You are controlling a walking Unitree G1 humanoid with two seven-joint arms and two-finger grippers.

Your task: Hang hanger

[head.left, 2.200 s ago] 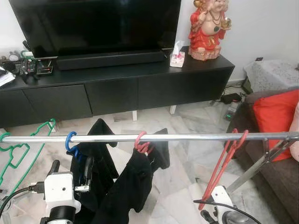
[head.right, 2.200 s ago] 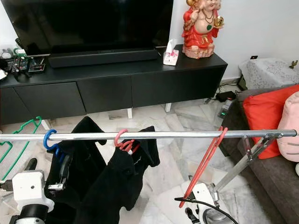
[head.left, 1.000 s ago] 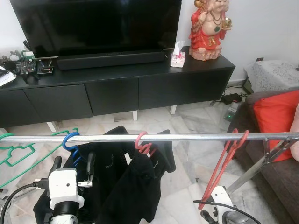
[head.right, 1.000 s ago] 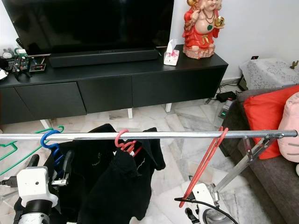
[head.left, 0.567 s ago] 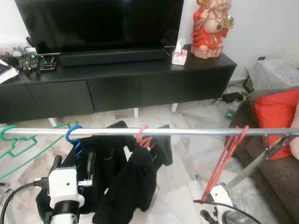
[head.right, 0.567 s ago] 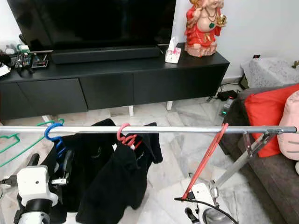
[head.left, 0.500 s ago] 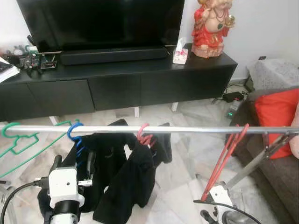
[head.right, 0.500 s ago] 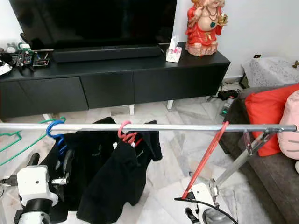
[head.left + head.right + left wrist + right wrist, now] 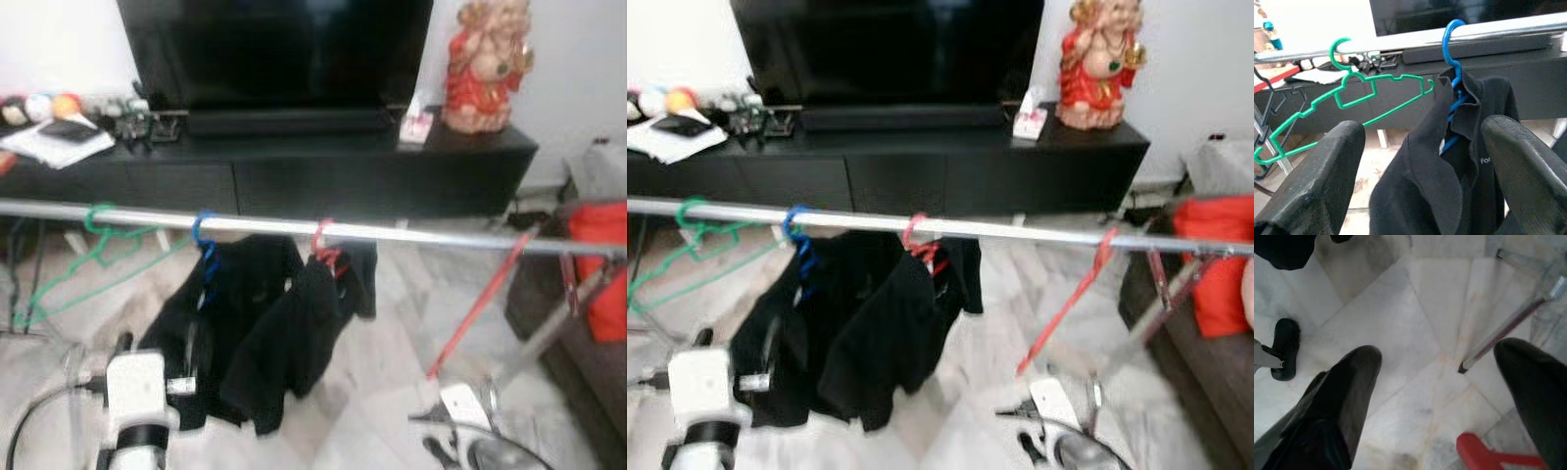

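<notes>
Across your view runs the long metal rail (image 9: 411, 233) of the drying rack, with the black TV cabinet (image 9: 323, 166) behind it and the marble floor (image 9: 1415, 323) below. On the rail hang, from your left, an empty green hanger (image 9: 1352, 98), a blue hanger (image 9: 1452, 44) carrying a black shirt (image 9: 1435, 161), a pink hanger (image 9: 919, 240) with another black garment (image 9: 294, 343), and further to your right a bare red hanger (image 9: 480, 304) hooked over the rail and slanting down. So the hanger you were asked to hang looks already on the rail, though the head views are blurred and you cannot be sure how well each hook is seated. Your left pincer (image 9: 1425, 161) is released, fingers spread wide with nothing between them, low and in front of the blue hanger's shirt. Your right pincer (image 9: 1440, 382) is also released and empty, pointing down at the floor near a rack leg (image 9: 1508, 328), with a piece of red hanger (image 9: 1488, 455) just beside it. The risk from here: raising or swinging the right arm could catch that red hanger and knock it off the rail, and moving the left arm forward could snag the shirt and drag the blue hanger along or off.
</notes>
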